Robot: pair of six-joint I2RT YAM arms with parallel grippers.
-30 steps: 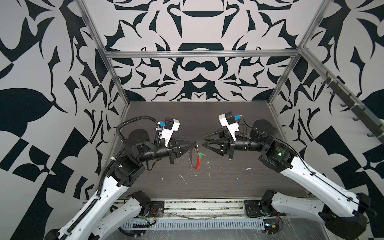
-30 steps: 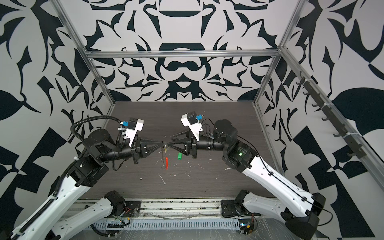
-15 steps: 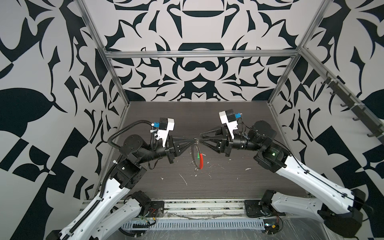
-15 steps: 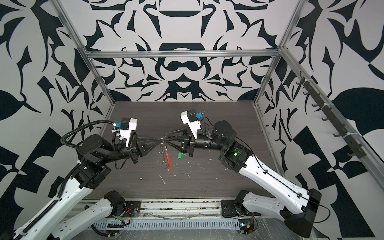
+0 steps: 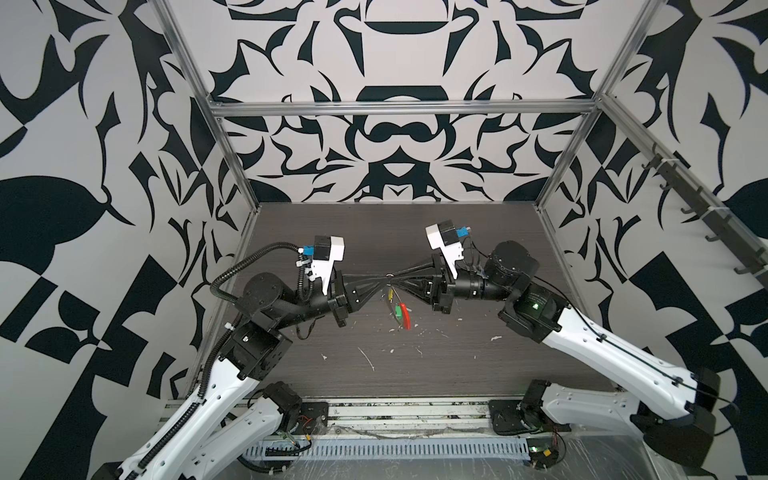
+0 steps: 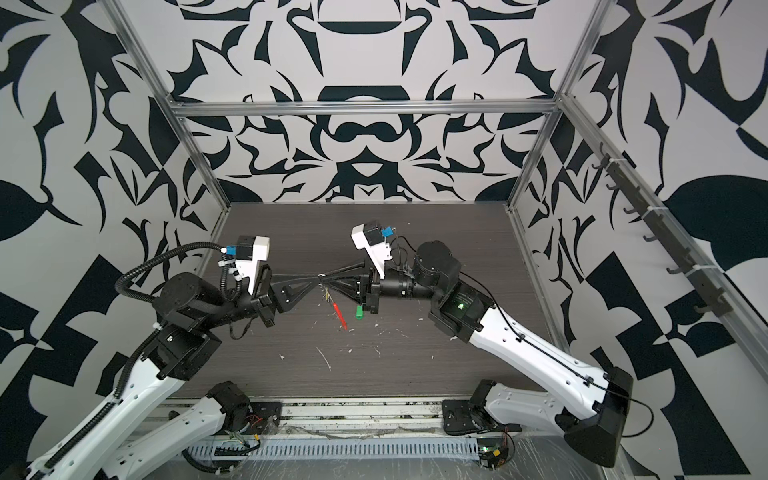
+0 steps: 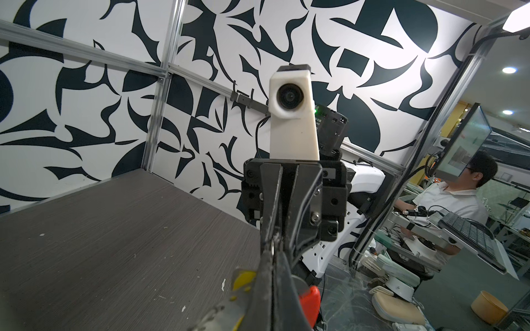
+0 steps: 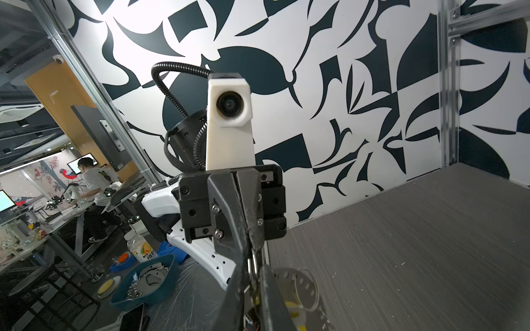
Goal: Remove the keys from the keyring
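Our left gripper (image 5: 385,287) pinches the red-sleeved grey wire keyring (image 5: 407,319) aloft mid-table, steadying it. Our right gripper (image 5: 393,284) squeezes a small silver ring (image 8: 252,265), probably to free the yellow-tagged key (image 5: 390,295).

Centre airspace blocked: left gripper (image 5: 382,288) and right gripper (image 5: 393,286) tip to tip above bench (image 5: 374,232), keyring (image 6: 338,312) dangling below, green key (image 6: 358,312) lying beneath. Far half open. Near strip open, littered with white flecks (image 5: 368,357). Hemmed by walls (image 5: 395,137) on three sides.
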